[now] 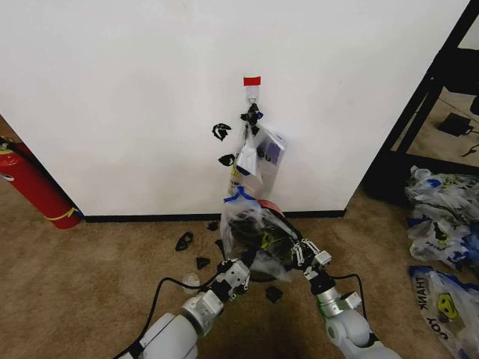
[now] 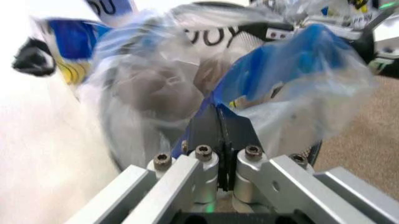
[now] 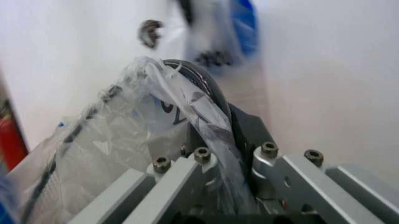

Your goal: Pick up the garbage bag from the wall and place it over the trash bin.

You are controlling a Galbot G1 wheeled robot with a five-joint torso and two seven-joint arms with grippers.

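Observation:
The garbage bag (image 1: 247,224), clear plastic with blue handles, is stretched over the small black trash bin (image 1: 271,207) on the carpet at the foot of the white wall (image 1: 135,97). My left gripper (image 1: 234,268) is at the bag's left side, shut on a blue handle (image 2: 274,70). On the other side, my right gripper (image 1: 301,250) is shut on the clear film (image 3: 187,107), which lies against the bin's black rim (image 3: 203,79). Above, a red tape strip (image 1: 252,80) marks a hook holding a bunch of other bags (image 1: 260,153).
A red fire extinguisher (image 1: 34,187) leans at the left by the baseboard. A black shelf frame (image 1: 426,97) stands at the right, with whitish printed bags (image 1: 441,299) on the floor beside it. Small black scraps (image 1: 184,240) lie on the carpet near the bin.

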